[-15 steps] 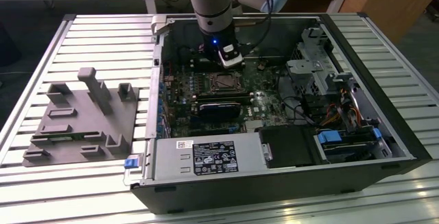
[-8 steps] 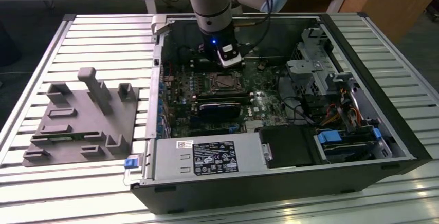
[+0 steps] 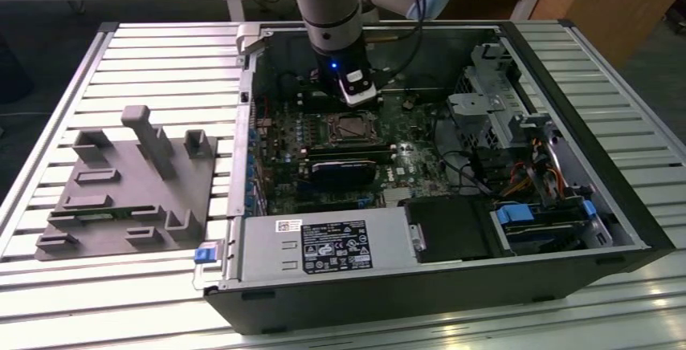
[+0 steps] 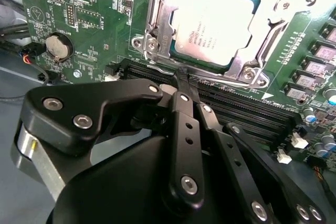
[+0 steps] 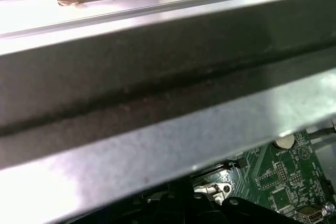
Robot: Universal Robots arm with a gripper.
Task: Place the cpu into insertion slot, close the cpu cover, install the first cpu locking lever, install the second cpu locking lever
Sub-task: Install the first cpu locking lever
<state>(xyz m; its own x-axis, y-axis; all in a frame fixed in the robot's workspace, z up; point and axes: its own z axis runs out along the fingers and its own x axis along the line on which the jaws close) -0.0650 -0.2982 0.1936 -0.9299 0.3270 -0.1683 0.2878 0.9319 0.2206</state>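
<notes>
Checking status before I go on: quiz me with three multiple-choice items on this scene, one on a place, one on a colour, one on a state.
1. Where is the chip? A lying loose beside the board; B on the circuit board, within the metal frame; C propped on edge.
2. What colour is the circuit board? A blue; B red; C green.
3. The metal frame is: A lying flat over the chip's edges; B standing upright; C taken off.
Answers: B, the frame surrounds it in the second wrist view; C, green shows all around; A, its bars rest along the chip's rim.
</notes>
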